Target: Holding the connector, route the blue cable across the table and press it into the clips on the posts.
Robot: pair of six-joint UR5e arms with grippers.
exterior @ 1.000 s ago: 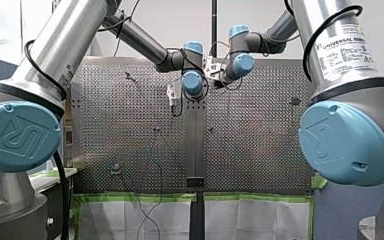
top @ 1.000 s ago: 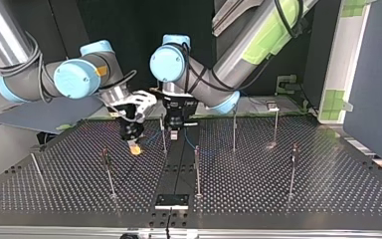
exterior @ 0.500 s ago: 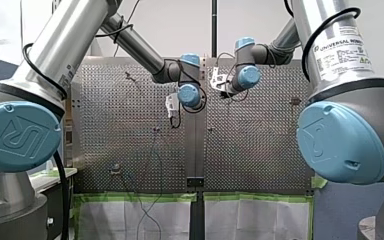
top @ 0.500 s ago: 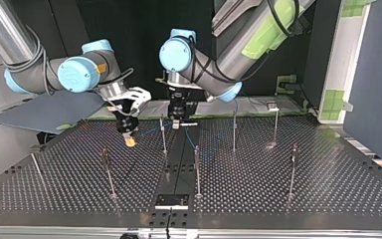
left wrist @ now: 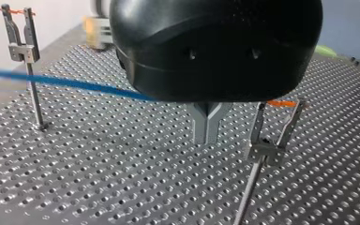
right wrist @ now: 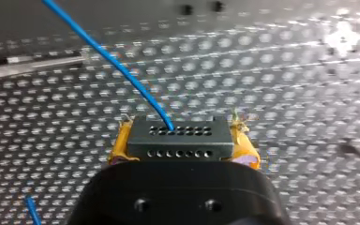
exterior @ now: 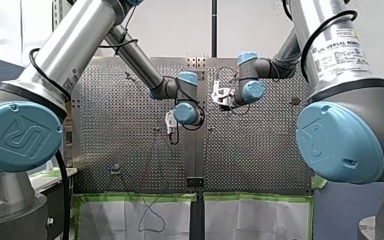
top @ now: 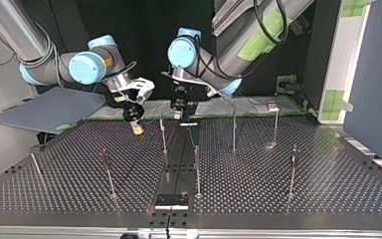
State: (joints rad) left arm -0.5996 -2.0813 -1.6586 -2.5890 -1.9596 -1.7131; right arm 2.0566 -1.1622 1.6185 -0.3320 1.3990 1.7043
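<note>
Connector (right wrist: pixel 175 140) clamped crosswise between the yellow pads (right wrist: pixel 118 149) of my right pincer (right wrist: pixel 182 150), held above the table (top: pixel 278 199) close to its arm-side edge, short of the middle. Blue cable (right wrist: pixel 117 63) leaves the connector's face and runs off over the perforations. Left pincer (left wrist: pixel 207 129): metal fingers (left wrist: pixel 200 123) drawn together, nothing visible between the tips. The cable passes behind its black body (left wrist: pixel 215 51), so whether it is nipped higher up cannot be told. Nearest clip (left wrist: pixel 268 143) stands just beside those fingers; a second post (left wrist: pixel 33 93) is well apart from them. Cable lies in neither fork. Judgement: routing step, no pressing-in done yet. To do it well, hold the connector firmly and the cable lightly taut. Line the cable over the clip's open fork, then press straight down. Avoid sideways pull, which would likely bend the thin post.
</note>
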